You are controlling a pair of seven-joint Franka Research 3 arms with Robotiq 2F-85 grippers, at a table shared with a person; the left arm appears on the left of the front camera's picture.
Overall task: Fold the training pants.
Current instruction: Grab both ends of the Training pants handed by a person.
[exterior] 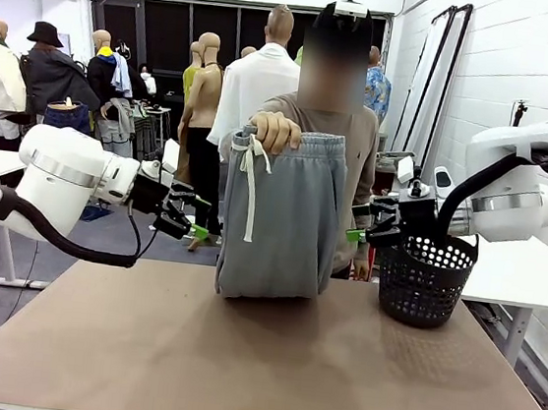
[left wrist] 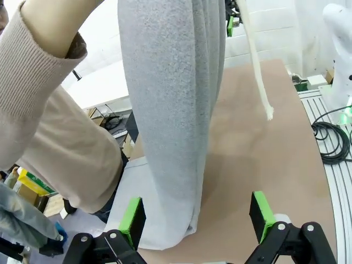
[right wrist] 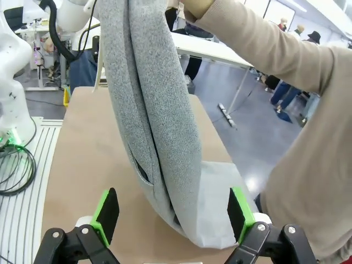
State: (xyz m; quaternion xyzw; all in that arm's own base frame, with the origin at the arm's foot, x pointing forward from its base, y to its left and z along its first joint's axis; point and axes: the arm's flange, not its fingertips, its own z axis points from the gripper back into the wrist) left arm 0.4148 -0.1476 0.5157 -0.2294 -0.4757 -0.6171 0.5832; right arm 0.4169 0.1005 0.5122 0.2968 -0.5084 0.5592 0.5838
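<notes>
grey pants hang over the table, both grippers spread wide

a black mesh basket (exterior: 424, 277) stands on the table (exterior: 235, 369) beside the right gripper (exterior: 359, 225); what it holds cannot be told; the person's hand (exterior: 277, 131) is clamped on the waistband of the training pants (exterior: 278, 215), which hang doubled, lower fold touching the tabletop between the left gripper (exterior: 194, 216) and the right, both with fingers apart, gripping nothing; the left wrist view adds the white drawstring (left wrist: 258, 71) dangling free; the right wrist view shows a beige sleeve (right wrist: 264, 49)
</notes>
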